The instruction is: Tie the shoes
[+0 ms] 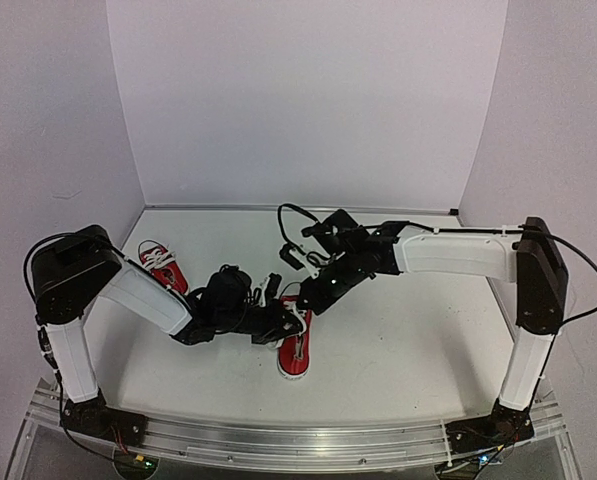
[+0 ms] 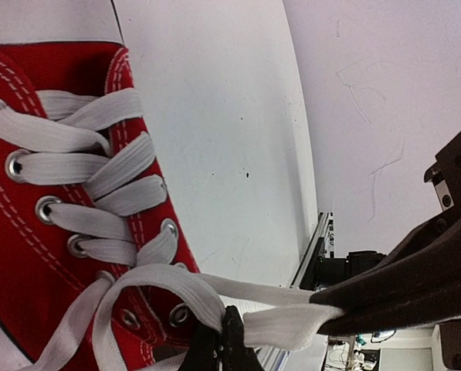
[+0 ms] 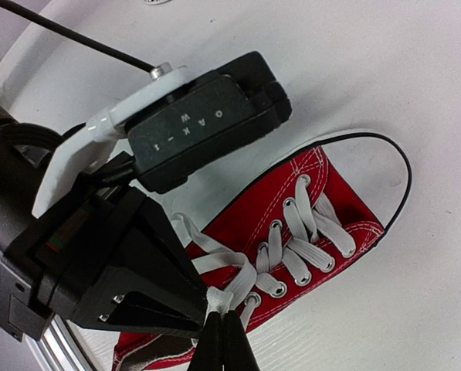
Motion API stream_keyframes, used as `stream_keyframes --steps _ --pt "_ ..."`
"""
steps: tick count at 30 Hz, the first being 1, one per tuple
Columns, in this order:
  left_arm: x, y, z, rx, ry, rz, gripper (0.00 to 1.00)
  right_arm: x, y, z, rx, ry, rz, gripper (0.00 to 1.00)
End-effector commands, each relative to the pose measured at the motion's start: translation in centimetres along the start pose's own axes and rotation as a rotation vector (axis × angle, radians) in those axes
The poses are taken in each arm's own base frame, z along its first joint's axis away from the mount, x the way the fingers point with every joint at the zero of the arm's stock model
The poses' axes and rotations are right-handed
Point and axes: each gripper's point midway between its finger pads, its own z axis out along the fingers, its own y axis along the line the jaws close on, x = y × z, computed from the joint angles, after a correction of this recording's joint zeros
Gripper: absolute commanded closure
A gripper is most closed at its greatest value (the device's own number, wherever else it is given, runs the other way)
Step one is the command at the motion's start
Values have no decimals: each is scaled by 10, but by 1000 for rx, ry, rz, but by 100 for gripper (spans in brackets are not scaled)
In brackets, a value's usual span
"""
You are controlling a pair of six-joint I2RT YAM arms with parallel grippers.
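Observation:
One red shoe [image 1: 296,348] with white laces lies mid-table, toe towards the back edge. Both grippers meet over its lace end. My left gripper [image 1: 286,322] is shut on a white lace loop [image 2: 164,282] just above the top eyelets, as the left wrist view [image 2: 224,323] shows. My right gripper [image 1: 314,294] is shut on another lace strand [image 3: 232,294], seen in the right wrist view [image 3: 221,317]. Its dark fingers [image 2: 400,286] pinch the lace close beside the left gripper's. The second red shoe [image 1: 163,268] lies at the back left, partly behind the left arm.
White walls close the table on three sides. An aluminium rail [image 1: 308,442] runs along the near edge. A thin black cable [image 3: 404,166] curves past the shoe's toe. The left wrist camera housing [image 3: 199,124] sits close over the right gripper.

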Motion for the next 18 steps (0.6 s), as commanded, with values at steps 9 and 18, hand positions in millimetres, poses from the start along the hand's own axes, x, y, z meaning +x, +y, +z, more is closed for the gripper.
stream_keyframes --steps 9,18 --pt "-10 -41 -21 122 -70 123 100 -10 10 -23 -28 -67 -30 100" --pt "-52 -21 -51 -59 -232 133 100 -13 14 -26 -43 -83 -41 100"
